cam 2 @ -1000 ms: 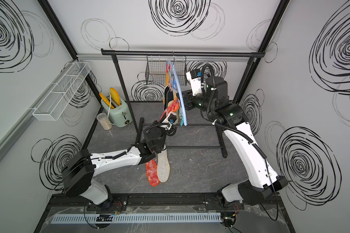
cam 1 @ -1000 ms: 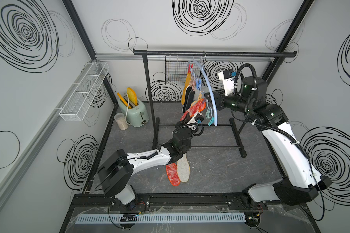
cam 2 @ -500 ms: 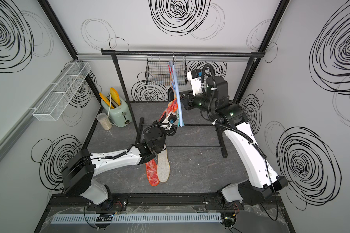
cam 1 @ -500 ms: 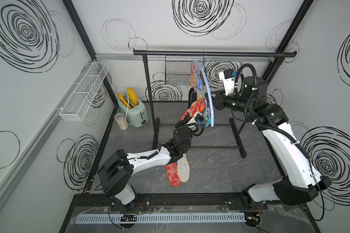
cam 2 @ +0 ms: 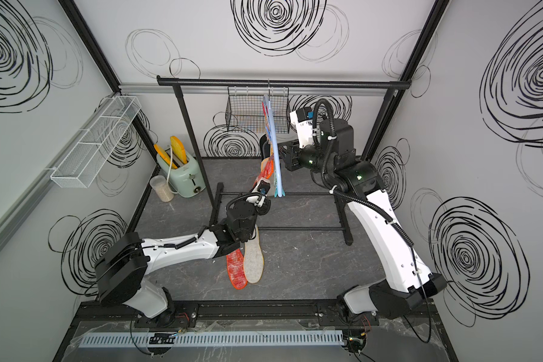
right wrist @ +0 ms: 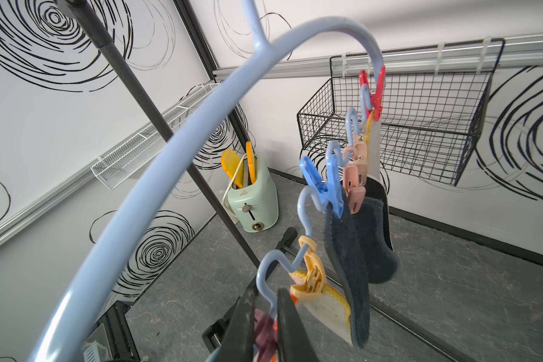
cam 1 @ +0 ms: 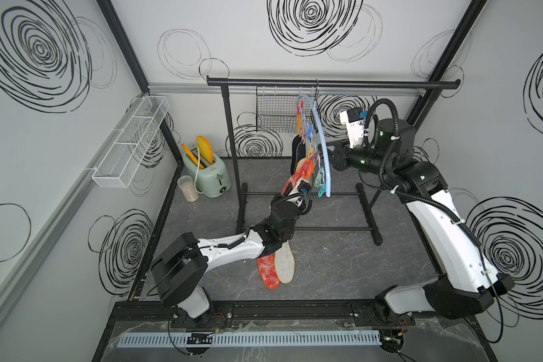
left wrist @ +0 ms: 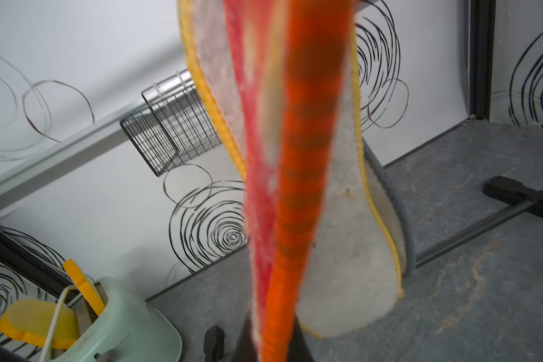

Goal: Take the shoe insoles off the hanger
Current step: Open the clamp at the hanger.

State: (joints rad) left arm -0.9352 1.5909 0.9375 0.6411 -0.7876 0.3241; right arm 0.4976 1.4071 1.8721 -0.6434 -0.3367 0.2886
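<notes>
Two grippers, both clamped — right gripper (right wrist: 265,340) pinching the purple peg (right wrist: 261,324) on the hanger (right wrist: 176,141), left gripper (left wrist: 273,344) gripping the red insole (left wrist: 298,188) — so it seems best to squeeze that peg fully, then pull straight down.

readable text: none in any view.
toaster (right wrist: 253,203) front: small triangle logo w/ one line of print under it, above the lever slot. Too small to read.
toaster, top views (cam 1: 212,175): same mark is only a dark speck, illegible.
walls (cam 1: 295,62): black hand-drawn swirls only, no letters or nos.
</notes>
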